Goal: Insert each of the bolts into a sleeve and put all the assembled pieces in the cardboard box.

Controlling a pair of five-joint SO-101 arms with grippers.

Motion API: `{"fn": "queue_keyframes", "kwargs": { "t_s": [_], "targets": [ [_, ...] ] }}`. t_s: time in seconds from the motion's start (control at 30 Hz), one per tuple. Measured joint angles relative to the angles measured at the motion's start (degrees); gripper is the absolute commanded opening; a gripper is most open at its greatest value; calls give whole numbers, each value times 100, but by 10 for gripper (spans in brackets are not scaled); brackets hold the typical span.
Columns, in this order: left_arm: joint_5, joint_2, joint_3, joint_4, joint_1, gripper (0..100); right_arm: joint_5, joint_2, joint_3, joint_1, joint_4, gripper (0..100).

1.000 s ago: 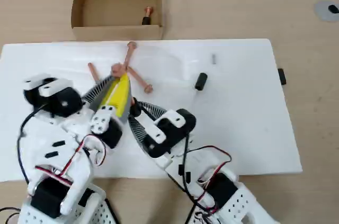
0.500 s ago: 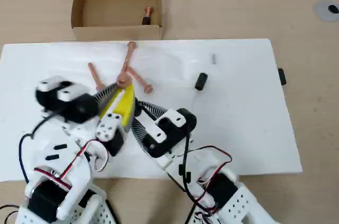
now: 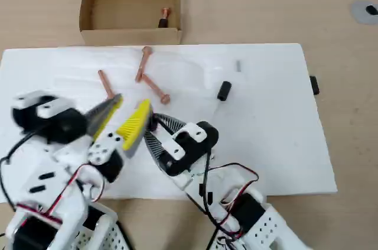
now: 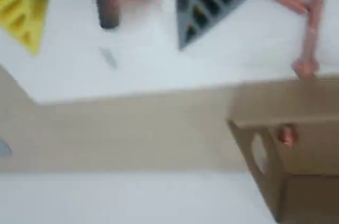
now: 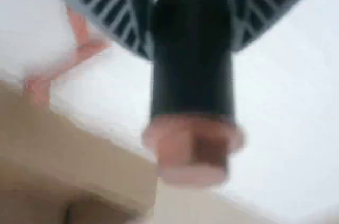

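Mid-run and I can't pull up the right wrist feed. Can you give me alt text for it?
The right gripper is shut on a black sleeve with a copper bolt seated in it, the bolt's head poking out of one end. Behind it, loose bolts lie on the white mat, with the tan table beyond.
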Motion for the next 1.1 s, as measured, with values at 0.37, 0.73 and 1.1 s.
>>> {"fn": "queue_keyframes", "kwargs": {
  "t_s": [0.37,0.73,1.1],
  "targets": [
    [-114,132,-1222,809,-352,192,26,0,-897,176,1143,12],
    [-897,2585,-1679,1626,-2479,143,527,2752,-3596,1143,-18,9],
    [-914,2699,-1679,2374,-2479,132,369,6760,-6303,1547,-1319,9]
  ]
}}
